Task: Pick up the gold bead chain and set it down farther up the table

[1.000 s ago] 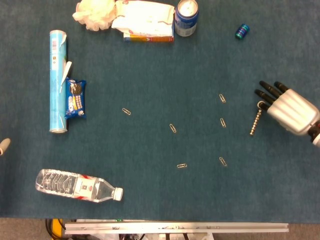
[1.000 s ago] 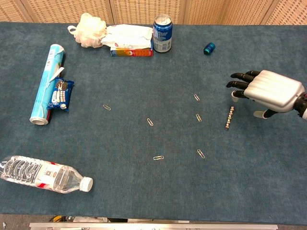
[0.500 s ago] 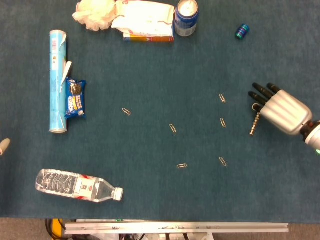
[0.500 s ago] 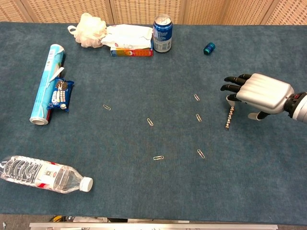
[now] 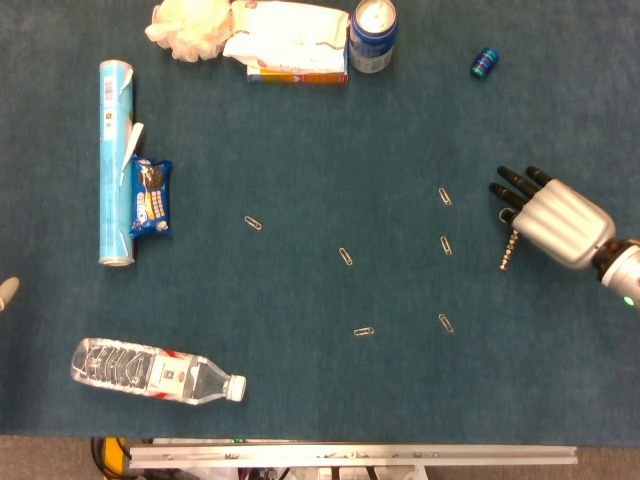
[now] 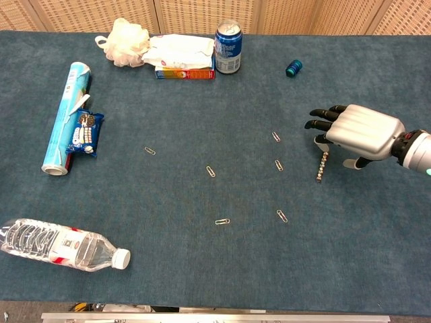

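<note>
near edge: clear plastic water bottle with a white cap [image 5: 155, 371] lying on its side at the near left of the blue carpeted tabletop [image 5: 320, 140], and a sliver of the left hand [image 5: 8, 291] poking in at the left edge; can't tell what its fingers are doing.

middle: a scatter of small metal paper clips [image 5: 364, 331], nothing touching them.

chain: the short gold bead chain [image 6: 322, 166] lies straight on the tabletop at the right, its far end tucked under the hand.

right hand: silver-backed right hand with black fingers [image 6: 357, 132] hovers palm-down over the chain's far end, fingers [image 5: 512, 183] spread and pointing far-left. Looks to me like nothing is pinched yet, though the thumb side is hidden.

left side: light blue tube [image 5: 115, 160] lying lengthwise with a dark blue cookie packet [image 5: 151, 196] against it.

far edge: white mesh puff [image 5: 190, 25], white packet on a flat box [image 5: 288, 42], blue drink can [image 5: 372, 34], small blue cap-like thing [image 5: 484, 62].

progress: I'd say early days, the chain isn't lifted, so grasp, carry and set-down farther up are all left.

vs a second ago: the hand has slid left and now covers more of the chain's far end; chain hasn't budged.
</note>
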Robot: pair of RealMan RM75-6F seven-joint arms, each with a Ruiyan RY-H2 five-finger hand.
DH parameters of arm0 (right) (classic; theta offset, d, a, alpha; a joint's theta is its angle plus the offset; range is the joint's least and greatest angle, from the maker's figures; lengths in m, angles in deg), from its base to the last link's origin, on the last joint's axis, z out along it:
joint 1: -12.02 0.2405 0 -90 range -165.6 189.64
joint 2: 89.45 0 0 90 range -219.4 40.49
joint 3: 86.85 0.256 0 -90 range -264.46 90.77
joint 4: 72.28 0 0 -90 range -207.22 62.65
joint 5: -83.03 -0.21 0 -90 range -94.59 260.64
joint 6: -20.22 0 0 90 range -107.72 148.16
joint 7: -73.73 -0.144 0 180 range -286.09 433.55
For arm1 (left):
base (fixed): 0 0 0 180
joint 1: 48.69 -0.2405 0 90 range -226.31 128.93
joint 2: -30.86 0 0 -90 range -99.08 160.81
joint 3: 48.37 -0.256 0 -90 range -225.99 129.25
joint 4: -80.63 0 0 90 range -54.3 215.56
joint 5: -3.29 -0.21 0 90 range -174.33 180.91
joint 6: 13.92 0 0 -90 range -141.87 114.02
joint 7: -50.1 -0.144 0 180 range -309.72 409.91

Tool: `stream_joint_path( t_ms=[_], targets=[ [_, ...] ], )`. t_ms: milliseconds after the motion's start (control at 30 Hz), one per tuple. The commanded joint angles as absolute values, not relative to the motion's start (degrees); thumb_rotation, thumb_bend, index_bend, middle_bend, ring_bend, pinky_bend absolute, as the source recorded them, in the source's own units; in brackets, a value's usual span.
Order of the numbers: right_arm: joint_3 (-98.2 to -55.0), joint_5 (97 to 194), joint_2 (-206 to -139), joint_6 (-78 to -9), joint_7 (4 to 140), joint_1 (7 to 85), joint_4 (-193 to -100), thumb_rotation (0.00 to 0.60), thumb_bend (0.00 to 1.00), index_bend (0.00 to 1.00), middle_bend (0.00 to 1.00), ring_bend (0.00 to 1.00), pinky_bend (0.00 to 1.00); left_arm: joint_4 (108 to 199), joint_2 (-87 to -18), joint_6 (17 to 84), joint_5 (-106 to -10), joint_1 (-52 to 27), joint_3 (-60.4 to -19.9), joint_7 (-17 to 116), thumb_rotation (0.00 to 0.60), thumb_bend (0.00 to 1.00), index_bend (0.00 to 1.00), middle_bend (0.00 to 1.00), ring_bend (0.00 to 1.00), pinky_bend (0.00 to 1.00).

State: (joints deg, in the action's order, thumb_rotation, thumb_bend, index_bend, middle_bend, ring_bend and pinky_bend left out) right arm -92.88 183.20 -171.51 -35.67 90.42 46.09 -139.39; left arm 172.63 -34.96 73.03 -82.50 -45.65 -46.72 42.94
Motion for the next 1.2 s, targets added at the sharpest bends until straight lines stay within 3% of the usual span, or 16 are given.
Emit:
stream_joint_path(
  t_ms=[33,1200],
  targets=[
    [-92.83,183.12,-171.67,-35.47,90.57,46.35,-139.44,0.600,0.17,0.47,0.16,0.07,0.23,172.62,-34.98,73.10,-82.53,-45.68,-46.72,42.92,0.600,0.14,0.50,0.45,0.33,0.51],
    [-92.73,180.16,-173.53,-31.56,93.36,48.75,-139.50,0.600,0.21,0.50,0.16,0.07,0.23,172.70,-34.61,73.36,-82.65,-45.91,-46.65,43.73,0.600,0.14,0.50,0.45,0.33,0.51]
  ],
)
